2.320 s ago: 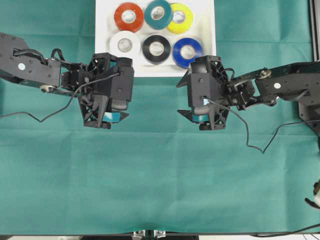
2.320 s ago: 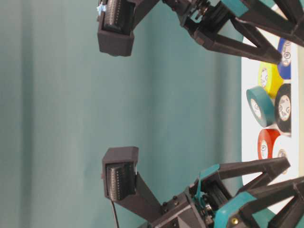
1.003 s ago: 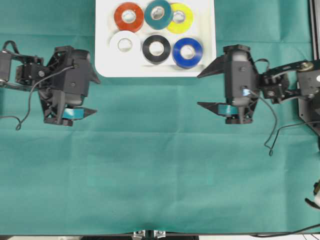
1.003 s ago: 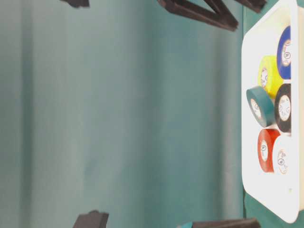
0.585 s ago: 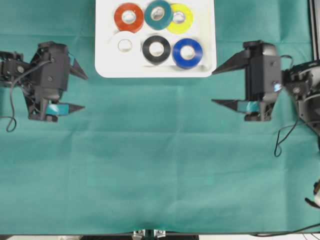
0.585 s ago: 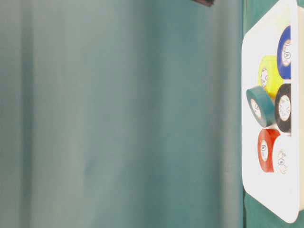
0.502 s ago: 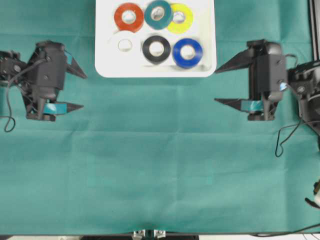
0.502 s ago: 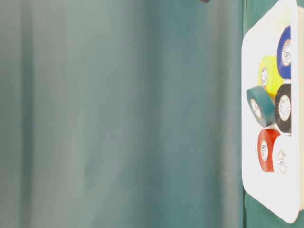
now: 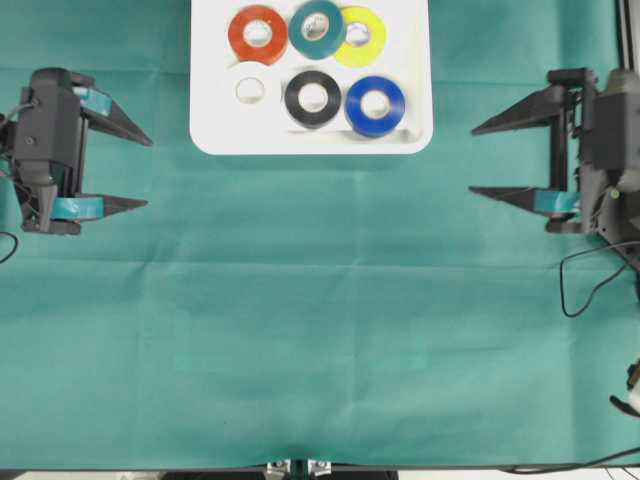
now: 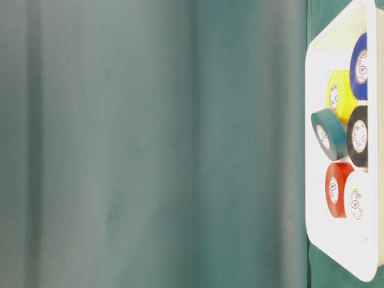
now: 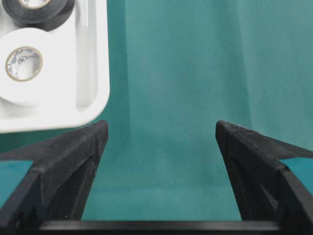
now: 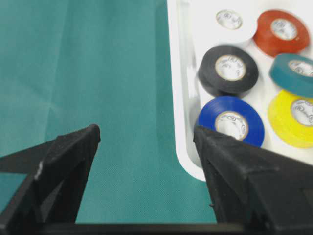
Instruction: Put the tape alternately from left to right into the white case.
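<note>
Black fingers point(image 9: 112, 124), teal tape bands, black cables

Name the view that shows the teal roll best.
The overhead view: the teal roll is whole, seen from above, overlapping the red and yellow rolls. The table-level view shows it tilted, the right wrist view cuts it at the edge, and the left wrist view misses it.

Tabletop point(image 9: 320, 350) covered edge to edge by a teal-green cloth point(image 9: 300, 300) with faint fold creases. White case point(image 9: 205, 100) lies flat on the cloth at the far middle edge in the overhead view, its near rim toward the open cloth. A black cable point(image 9: 580, 285) trails onto the cloth at the right edge.
</note>
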Action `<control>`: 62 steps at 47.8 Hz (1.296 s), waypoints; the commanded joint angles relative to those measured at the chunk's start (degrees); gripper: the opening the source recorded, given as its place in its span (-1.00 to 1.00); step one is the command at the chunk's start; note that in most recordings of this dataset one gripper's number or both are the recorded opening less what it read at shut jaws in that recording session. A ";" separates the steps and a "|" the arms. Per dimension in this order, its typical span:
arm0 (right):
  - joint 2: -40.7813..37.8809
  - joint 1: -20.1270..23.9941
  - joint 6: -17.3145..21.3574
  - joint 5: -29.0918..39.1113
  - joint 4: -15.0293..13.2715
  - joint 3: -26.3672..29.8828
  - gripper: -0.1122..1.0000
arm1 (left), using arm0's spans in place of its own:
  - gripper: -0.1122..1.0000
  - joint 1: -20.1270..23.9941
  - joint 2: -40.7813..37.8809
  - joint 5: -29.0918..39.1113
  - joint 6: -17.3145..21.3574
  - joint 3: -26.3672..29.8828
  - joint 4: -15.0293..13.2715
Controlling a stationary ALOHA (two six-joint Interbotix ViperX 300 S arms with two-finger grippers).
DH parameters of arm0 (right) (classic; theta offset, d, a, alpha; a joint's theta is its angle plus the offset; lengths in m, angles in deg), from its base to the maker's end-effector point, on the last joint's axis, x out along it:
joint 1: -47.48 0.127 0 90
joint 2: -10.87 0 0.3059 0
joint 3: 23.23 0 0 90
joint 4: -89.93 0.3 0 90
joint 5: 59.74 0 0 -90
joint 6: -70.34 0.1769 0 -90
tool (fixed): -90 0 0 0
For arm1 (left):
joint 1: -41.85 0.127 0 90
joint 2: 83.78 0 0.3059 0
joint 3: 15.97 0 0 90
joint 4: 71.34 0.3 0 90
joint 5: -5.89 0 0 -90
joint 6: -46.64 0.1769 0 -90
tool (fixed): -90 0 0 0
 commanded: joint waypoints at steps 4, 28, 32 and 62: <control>3.96 -0.35 0.09 -0.18 0.09 -1.49 0.71 | 0.54 0.26 1.67 -0.53 0.00 -0.62 -0.09; 13.10 -0.35 0.09 3.08 0.09 -5.80 0.71 | 0.54 0.26 13.71 -3.87 0.00 -7.56 -0.18; 13.36 -0.35 0.09 3.78 0.09 -5.80 0.71 | 0.54 0.26 15.29 -4.22 0.00 -8.61 -0.09; 14.59 -0.35 0.18 3.16 0.09 -7.91 0.71 | 0.54 0.26 20.83 -5.10 0.00 -13.10 -0.18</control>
